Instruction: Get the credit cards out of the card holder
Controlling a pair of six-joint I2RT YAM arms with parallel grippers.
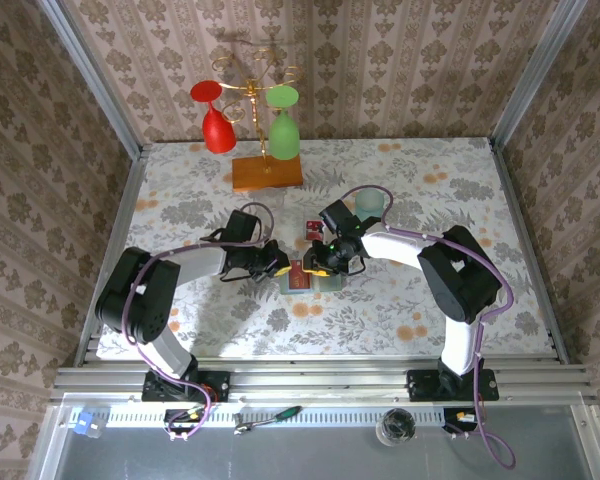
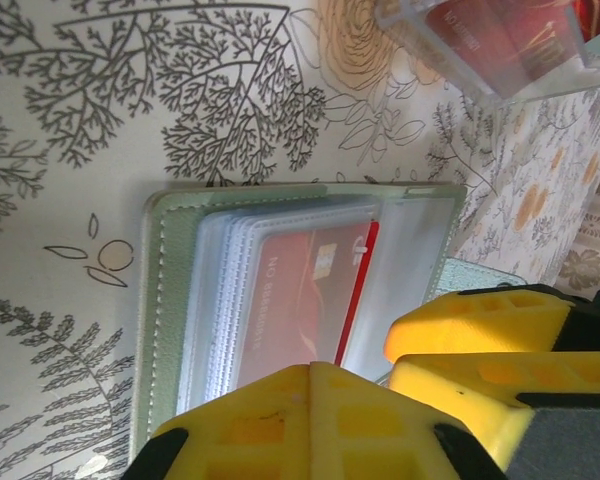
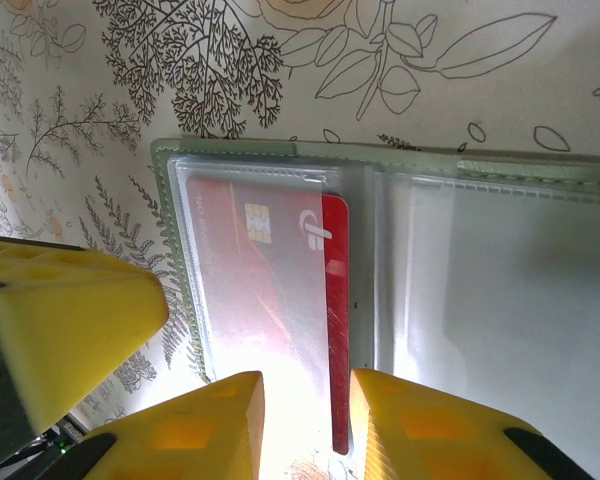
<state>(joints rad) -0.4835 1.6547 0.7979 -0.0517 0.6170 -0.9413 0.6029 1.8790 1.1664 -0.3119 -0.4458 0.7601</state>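
Card holder (image 3: 230, 150) lies open and flat mid-table (image 2: 130, 100), just near of the clear box (image 1: 311, 228).

1 red card (image 3: 260, 290) sits in the left panel's sleeve, its edge poking out toward the fold.

Left gripper (image 2: 310, 380): jaws closed together at the holder's left edge, seemingly pinning it. Cannot tell if a sleeve is pinched.

Right gripper (image 3: 305, 390): jaws part open, straddling the card's exposed strip, no grip visible.

Step in hand: extracting this card.

Next move: close on the strip and draw it out sideways along the sleeve, holder held down.
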